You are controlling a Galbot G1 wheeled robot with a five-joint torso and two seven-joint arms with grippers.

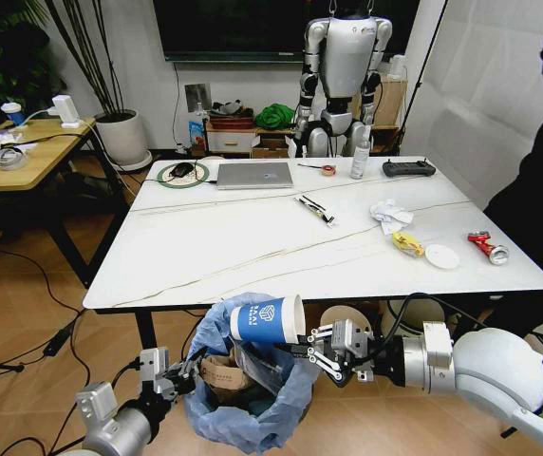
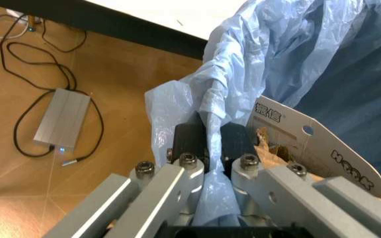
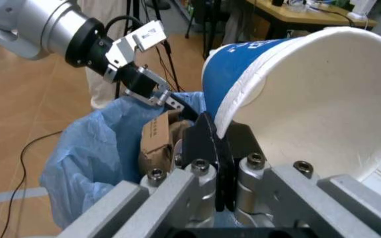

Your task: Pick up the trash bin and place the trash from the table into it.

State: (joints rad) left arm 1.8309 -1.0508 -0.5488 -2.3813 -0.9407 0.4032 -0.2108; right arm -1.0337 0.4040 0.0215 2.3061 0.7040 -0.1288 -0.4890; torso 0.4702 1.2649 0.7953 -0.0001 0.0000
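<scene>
Head view: a blue paper cup (image 1: pixel 268 320) is held over the blue-bagged round bin (image 1: pixel 252 418).
Right pincer (image 1: pixel 315 354) is clamped on the cup rim, left pincer (image 1: pixel 184 375) on the bag edge; brown cardboard (image 1: pixel 222 372) is binned, while tissue (image 1: pixel 386 214), red can (image 1: pixel 487 248) and white lid (image 1: pixel 441 256) are left on the white tabletop (image 1: pixel 252 247).

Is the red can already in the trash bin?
No, the red can lies on the table, far from the trash bin.
</scene>
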